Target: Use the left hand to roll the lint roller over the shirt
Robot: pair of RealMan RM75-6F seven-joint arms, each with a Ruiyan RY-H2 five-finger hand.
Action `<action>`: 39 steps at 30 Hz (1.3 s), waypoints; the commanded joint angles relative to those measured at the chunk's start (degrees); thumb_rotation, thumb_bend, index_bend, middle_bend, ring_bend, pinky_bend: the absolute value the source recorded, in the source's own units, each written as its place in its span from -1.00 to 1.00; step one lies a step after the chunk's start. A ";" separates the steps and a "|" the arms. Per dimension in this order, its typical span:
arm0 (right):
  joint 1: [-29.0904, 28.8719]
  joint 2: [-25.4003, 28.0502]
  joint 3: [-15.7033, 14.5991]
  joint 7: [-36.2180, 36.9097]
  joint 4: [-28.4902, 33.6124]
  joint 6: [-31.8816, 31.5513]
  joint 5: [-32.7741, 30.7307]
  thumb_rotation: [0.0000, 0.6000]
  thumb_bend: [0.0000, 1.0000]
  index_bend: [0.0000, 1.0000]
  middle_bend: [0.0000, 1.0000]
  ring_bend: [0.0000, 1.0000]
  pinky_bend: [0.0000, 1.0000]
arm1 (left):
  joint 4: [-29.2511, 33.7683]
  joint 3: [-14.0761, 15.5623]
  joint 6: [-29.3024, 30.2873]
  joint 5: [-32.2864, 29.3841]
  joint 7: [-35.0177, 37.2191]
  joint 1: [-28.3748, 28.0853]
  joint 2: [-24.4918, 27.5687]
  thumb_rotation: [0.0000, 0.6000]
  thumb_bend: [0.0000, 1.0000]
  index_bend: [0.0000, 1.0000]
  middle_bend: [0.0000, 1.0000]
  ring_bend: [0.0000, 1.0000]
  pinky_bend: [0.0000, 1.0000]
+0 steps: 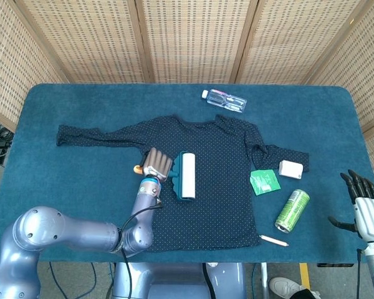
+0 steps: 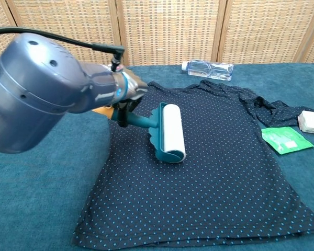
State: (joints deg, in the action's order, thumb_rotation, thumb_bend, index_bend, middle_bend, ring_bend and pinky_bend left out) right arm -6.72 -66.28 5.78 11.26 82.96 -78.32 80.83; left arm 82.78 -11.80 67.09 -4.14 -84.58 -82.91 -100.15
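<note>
A dark blue dotted shirt (image 1: 206, 187) (image 2: 220, 172) lies flat on the blue table. The lint roller (image 1: 187, 175) (image 2: 168, 133), teal with a white roll, rests on the shirt's middle-left part. My left hand (image 1: 156, 164) (image 2: 126, 93) grips its teal handle from the left, over the shirt's left edge. My right hand (image 1: 366, 205) hangs off the table's right front corner, fingers apart, holding nothing; it shows only in the head view.
A clear water bottle (image 1: 224, 99) (image 2: 206, 68) lies behind the shirt. To the right are a green packet (image 1: 264, 182) (image 2: 287, 139), a white box (image 1: 290, 169), a green can (image 1: 292, 210) and a pencil (image 1: 273, 240). My left arm (image 2: 42, 99) fills the chest view's left.
</note>
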 commanded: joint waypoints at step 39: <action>0.23 0.21 -0.60 -2.04 1.73 -1.24 1.19 1.00 -0.83 -1.00 -1.00 -1.00 -1.00 | 1.39 5.23 -1.34 7.74 4.64 10.41 5.83 1.00 0.94 0.83 0.53 0.32 0.39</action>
State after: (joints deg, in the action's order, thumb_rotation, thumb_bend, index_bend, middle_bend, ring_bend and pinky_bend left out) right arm -6.51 -66.12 5.14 9.10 84.76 -79.58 82.09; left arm 84.08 -5.94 65.20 3.94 -79.30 -71.86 -93.65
